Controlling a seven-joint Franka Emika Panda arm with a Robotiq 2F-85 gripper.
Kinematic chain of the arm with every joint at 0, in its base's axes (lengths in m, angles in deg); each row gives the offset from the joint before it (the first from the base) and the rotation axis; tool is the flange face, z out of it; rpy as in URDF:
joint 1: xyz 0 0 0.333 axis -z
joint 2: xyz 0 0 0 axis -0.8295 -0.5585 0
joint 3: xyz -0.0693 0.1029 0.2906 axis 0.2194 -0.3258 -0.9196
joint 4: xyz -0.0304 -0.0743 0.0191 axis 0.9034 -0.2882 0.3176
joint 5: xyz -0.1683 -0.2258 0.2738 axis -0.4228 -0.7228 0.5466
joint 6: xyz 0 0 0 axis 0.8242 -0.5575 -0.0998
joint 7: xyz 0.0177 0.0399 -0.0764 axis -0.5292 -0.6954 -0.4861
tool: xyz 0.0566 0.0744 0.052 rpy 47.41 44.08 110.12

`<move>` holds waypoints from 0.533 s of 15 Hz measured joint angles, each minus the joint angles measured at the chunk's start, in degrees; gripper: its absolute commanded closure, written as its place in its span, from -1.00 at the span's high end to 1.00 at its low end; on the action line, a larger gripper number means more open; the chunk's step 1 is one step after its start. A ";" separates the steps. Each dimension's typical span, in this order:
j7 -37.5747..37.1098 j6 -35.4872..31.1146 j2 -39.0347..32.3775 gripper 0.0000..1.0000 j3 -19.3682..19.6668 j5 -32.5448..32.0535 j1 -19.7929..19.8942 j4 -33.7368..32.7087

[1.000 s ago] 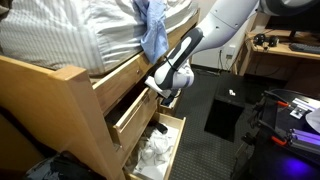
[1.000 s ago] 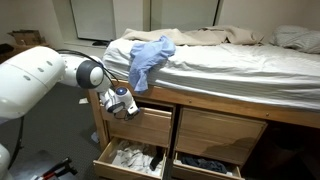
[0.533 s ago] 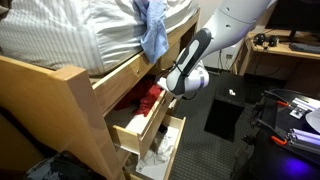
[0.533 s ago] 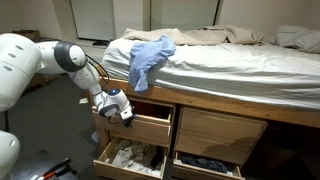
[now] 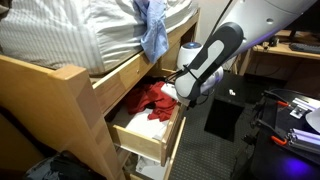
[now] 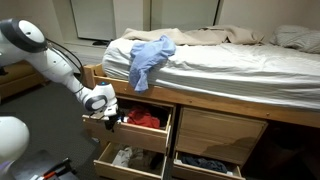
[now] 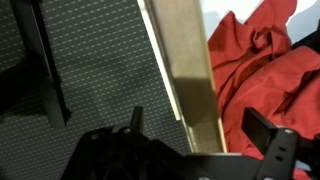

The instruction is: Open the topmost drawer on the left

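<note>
Over the last second the top left drawer (image 5: pixel 140 143) goes from nearly shut to partly out of the bed frame (image 5: pixel 60 85). A second ago we see only its front. Now a red cloth (image 5: pixel 152 97) lies exposed inside it, with something pale beside it. In an exterior view the drawer (image 6: pixel 137 134) stands proud of the frame's front edge, near the left corner post. We judge the task under way, with most of the travel still left.

The gripper (image 5: pixel 181 97) sits at the drawer's front board. In the wrist view the gripper (image 7: pixel 200 140) has its fingers (image 7: pixel 268 132) spread, one on each side of the board (image 7: pixel 190 70). A gap shows on both sides, so we read it as hooked over the board rather than clamped on it. The red cloth (image 7: pixel 265 70) lies just inside the board and carpet lies outside it.

Around it:
- The lower left drawer (image 6: pixel 122 160) also stands open beneath, holding pale laundry.
- The lower right drawer (image 6: pixel 205 165) is open too.
- The top right drawer (image 6: pixel 216 131) is closed.
- A blue cloth (image 6: pixel 150 55) hangs over the mattress edge above the top left drawer, clear of it.

Nothing blocks the drawer's path. A black mat (image 5: pixel 222 115) lies on the floor behind the arm, well apart from it.
</note>
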 measured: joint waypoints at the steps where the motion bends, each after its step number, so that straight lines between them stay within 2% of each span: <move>1: -0.43 0.36 0.45 1.00 0.22 -0.10 -0.53 0.35; 4: -0.45 0.49 0.54 1.00 0.47 -0.21 -0.20 0.89; 8: -8.92 -0.77 1.00 1.00 -0.36 -11.84 1.23 1.37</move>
